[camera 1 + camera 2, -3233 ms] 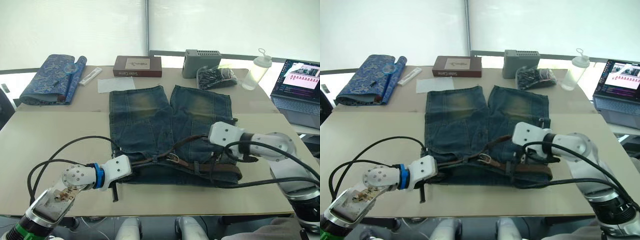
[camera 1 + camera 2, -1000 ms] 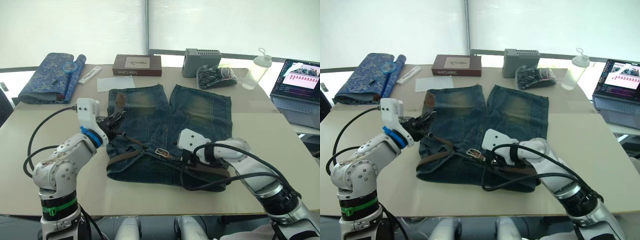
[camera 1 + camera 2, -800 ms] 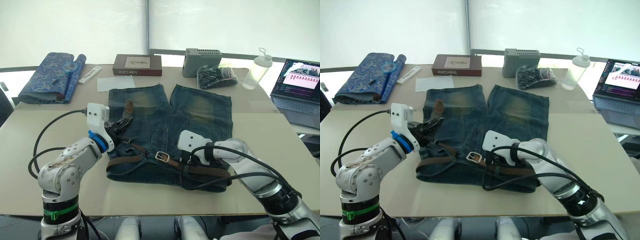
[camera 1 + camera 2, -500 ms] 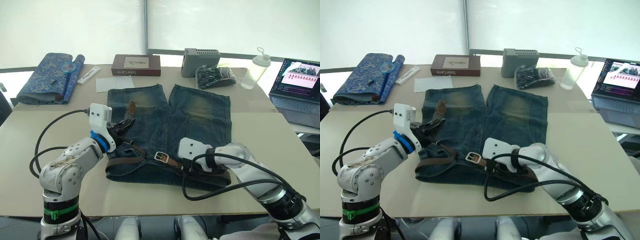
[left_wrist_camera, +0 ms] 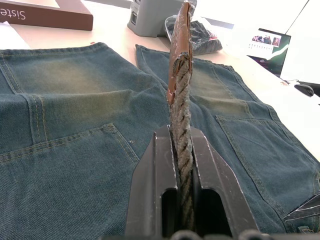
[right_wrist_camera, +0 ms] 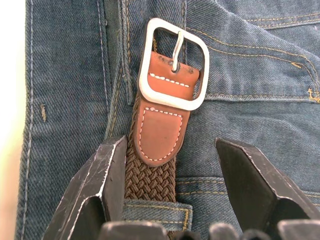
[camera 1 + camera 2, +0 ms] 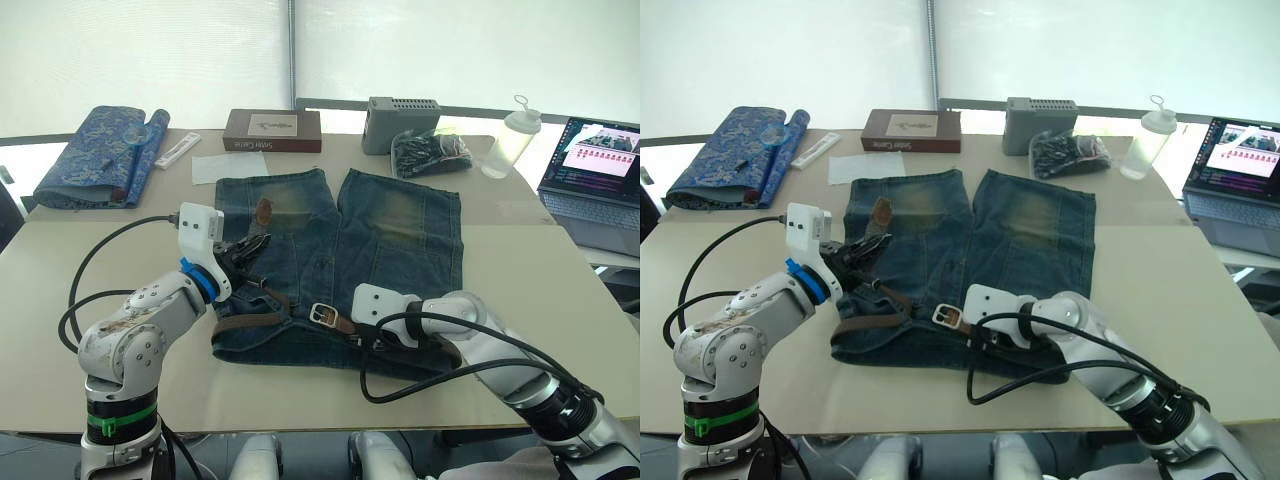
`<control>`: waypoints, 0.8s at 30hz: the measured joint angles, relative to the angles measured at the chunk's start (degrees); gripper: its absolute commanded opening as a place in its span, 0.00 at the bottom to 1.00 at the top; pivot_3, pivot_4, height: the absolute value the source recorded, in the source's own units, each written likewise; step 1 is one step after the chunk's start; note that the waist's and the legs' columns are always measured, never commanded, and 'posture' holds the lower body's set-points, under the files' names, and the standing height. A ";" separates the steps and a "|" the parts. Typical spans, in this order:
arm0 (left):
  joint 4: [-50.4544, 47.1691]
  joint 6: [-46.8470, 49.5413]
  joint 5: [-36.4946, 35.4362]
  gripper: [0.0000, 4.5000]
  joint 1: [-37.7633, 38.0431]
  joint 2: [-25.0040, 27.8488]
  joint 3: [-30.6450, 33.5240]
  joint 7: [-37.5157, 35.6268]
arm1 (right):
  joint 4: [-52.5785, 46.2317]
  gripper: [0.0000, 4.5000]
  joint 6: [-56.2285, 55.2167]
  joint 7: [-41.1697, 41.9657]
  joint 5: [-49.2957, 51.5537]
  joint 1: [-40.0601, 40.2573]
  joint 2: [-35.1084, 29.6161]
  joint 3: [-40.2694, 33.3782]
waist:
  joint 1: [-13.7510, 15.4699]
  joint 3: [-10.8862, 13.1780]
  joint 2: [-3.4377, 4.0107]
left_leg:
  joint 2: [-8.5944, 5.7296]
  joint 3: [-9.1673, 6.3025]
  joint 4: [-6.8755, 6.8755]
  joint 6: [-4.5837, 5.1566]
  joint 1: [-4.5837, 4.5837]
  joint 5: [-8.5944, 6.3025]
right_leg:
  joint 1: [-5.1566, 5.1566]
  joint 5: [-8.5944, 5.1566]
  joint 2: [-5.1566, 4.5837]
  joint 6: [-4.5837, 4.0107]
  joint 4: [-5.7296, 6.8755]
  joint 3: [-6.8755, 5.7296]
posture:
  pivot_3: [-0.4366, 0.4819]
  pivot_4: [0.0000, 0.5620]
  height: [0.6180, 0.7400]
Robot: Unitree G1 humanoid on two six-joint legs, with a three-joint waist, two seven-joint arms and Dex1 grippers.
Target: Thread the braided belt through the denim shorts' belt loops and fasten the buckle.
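From my head, the biggest change over the last few seconds is on my left: my left gripper point(image 7: 250, 248), which was low at the near edge of the denim shorts point(image 7: 340, 260), has swung up over the left leg and now hangs there clamped on the tail of the braided belt point(image 7: 262, 213), which stands up from its tips. My right gripper point(image 7: 368, 335) has slid in along the waistband until it sits just behind the buckle point(image 7: 322, 314); in the last half second it barely moved. I judge the strap is run along the waistband and what remains is bringing tail to buckle. The shorts lie flat on the pale table point(image 7: 120, 380), faded blue with yellowish worn patches. In my left wrist view the left gripper's fingers point(image 5: 150, 195) are pressed shut on the belt, a coarse woven cord capped by a smooth brown leather tip, rising edge-on above soft, stitched denim. In my right wrist view the fingers point(image 6: 112, 170) are spread wide, flanking the belt without pinching it; the buckle is a bright rectangular metal frame with a slim prong, sewn into a stitched leather tab, and the braid passes under a denim belt loop point(image 6: 157, 214) between my fingers.
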 measured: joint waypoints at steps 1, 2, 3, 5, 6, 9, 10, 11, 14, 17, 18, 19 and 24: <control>-0.02 0.00 0.01 0.00 0.01 0.11 -0.18 -0.03 | 0.11 0.42 0.09 -0.27 -0.30 0.00 0.26 0.39 | 0.01 0.00 0.00 | 0.00 0.00 0.00 0.00 0.00 0.00 | 0.00 0.00 0.00 -0.01 0.00 0.00 | 0.48 0.27 0.82; -0.04 -0.01 0.03 0.00 0.03 0.19 -0.39 -0.07 | 0.18 0.34 0.36 -0.43 -0.35 0.00 0.45 0.71 | 0.01 0.00 0.00 | 0.00 0.00 0.00 0.00 0.00 0.00 | 0.00 0.00 0.00 -0.01 0.00 0.00 | 0.48 0.27 0.82; -0.07 -0.02 0.07 0.00 0.07 0.24 -0.60 -0.16 | 0.21 0.27 1.02 -0.52 -0.36 0.01 0.61 0.83 | 0.02 0.00 0.00 | 0.00 0.00 0.00 0.00 0.00 0.00 | 0.00 0.00 0.00 -0.01 0.00 0.00 | 0.48 0.27 0.82; -0.12 -0.13 0.30 0.00 0.35 0.63 -0.89 -0.47 | 0.24 0.11 1.67 -0.61 -0.33 0.02 0.60 0.80 | 0.01 0.00 0.00 | 0.00 0.00 0.00 0.00 0.00 0.00 | 0.00 0.00 0.00 -0.01 -0.01 0.00 | 0.48 0.27 0.82; -0.12 -0.28 0.54 0.00 0.56 1.07 -1.05 -0.66 | -0.10 0.03 2.29 -0.64 -0.23 0.03 0.60 0.40 | 0.00 0.00 0.00 | 0.00 0.00 0.00 0.00 0.00 0.00 | 0.00 -0.01 0.00 -0.02 -0.01 0.00 | 0.48 0.27 0.82; -0.12 -1.24 1.12 0.00 0.92 1.78 -1.20 -1.19 | -0.88 0.00 3.79 -0.94 -0.09 0.10 0.57 -1.22 | 0.03 -0.01 -0.01 | 0.00 0.00 0.00 0.00 0.01 0.00 | 0.01 -0.03 0.00 -0.08 0.00 0.00 | 0.48 0.27 0.82; -0.12 -1.48 1.21 0.00 1.06 1.85 -1.22 -1.31 | -1.23 0.00 4.23 -1.14 -0.06 0.34 0.58 -1.36 | 0.03 -0.01 -0.01 | 0.00 0.00 0.00 0.00 0.01 0.00 | 0.01 -0.04 0.00 -0.09 0.00 0.00 | 0.48 0.27 0.82; -0.12 -1.58 1.25 0.00 1.31 1.93 -1.33 -1.56 | -1.71 0.00 4.98 -1.41 0.20 0.73 0.58 -1.72 | 0.04 -0.01 -0.01 | 0.00 0.00 0.00 0.00 0.00 0.00 | 0.00 -0.04 0.00 -0.09 -0.01 0.00 | 0.48 0.27 0.82; -0.10 -1.86 1.36 0.00 1.96 2.33 -1.87 -1.84 | -2.60 0.00 7.13 -1.78 1.52 1.76 0.82 -3.72 | 0.24 0.00 -0.01 | -0.01 0.00 0.00 0.00 -0.03 0.00 | 0.01 -0.04 -0.02 -0.08 -0.03 0.00 | 0.48 0.27 0.82; -0.12 -2.99 3.49 0.00 2.64 4.94 -4.30 -3.79 | -4.61 0.00 11.98 -3.59 4.29 3.70 3.33 -8.50 | 0.22 0.01 -0.03 | -0.02 0.01 0.00 0.00 -0.04 0.00 | 0.00 -0.04 -0.03 -0.08 -0.04 0.01 | 0.48 0.27 0.82; -0.14 -3.84 4.20 0.00 2.96 5.88 -5.33 -4.61 | -5.01 0.00 13.29 -4.00 4.99 4.14 4.07 -9.74 | 0.17 0.00 -0.03 | -0.02 0.00 0.00 0.00 -0.04 0.00 | -0.01 -0.04 -0.03 -0.09 -0.04 0.01 | 0.48 0.27 0.82; -0.49 -4.63 5.34 0.00 3.56 7.32 -6.96 -5.90 | -5.55 0.00 14.71 -4.41 5.89 4.49 4.70 -10.87 | 0.15 0.01 -0.03 | -0.02 0.00 0.00 -0.01 -0.04 0.00 | -0.01 -0.06 -0.02 -0.11 -0.04 0.01 | 0.48 0.27 0.82; -1.84 -10.15 13.01 0.00 5.52 15.10 -18.22 -12.75 | -7.40 0.00 19.49 -6.85 9.61 5.47 7.40 -15.42 | 0.15 0.01 -0.02 | 0.00 0.03 0.00 -0.01 -0.05 -0.01 | -0.06 -0.08 -0.04 -0.15 -0.06 0.01 | 0.48 0.27 0.82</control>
